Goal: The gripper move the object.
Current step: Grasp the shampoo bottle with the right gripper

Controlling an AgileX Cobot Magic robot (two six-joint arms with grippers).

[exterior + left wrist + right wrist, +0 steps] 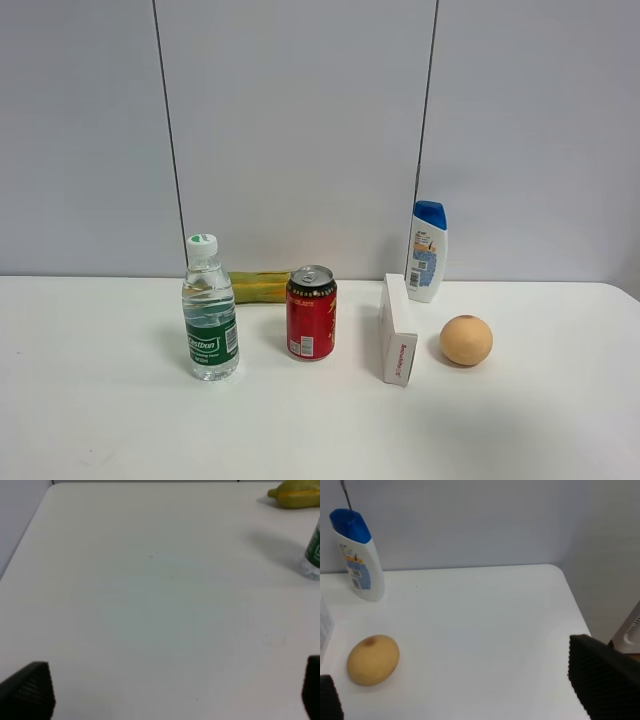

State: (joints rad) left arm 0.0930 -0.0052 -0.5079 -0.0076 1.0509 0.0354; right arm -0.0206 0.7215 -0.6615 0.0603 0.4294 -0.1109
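The white shampoo bottle (427, 251) with a blue cap stands upright at the back of the white table (100, 420), near the wall. It also shows in the right wrist view (358, 555). Neither arm shows in the exterior high view. My left gripper (175, 692) is open and empty over bare table; only its black fingertips (30, 690) show. My right gripper (460, 695) is open and empty, well apart from the bottle; its fingertips (602, 682) show at the frame edges.
A clear green-labelled water bottle (209, 310), a red can (311, 312), a white box (397, 330), a tan round fruit (466, 340) and a yellow-green fruit (258, 286) stand on the table. The table's right edge (577, 615) is near my right gripper.
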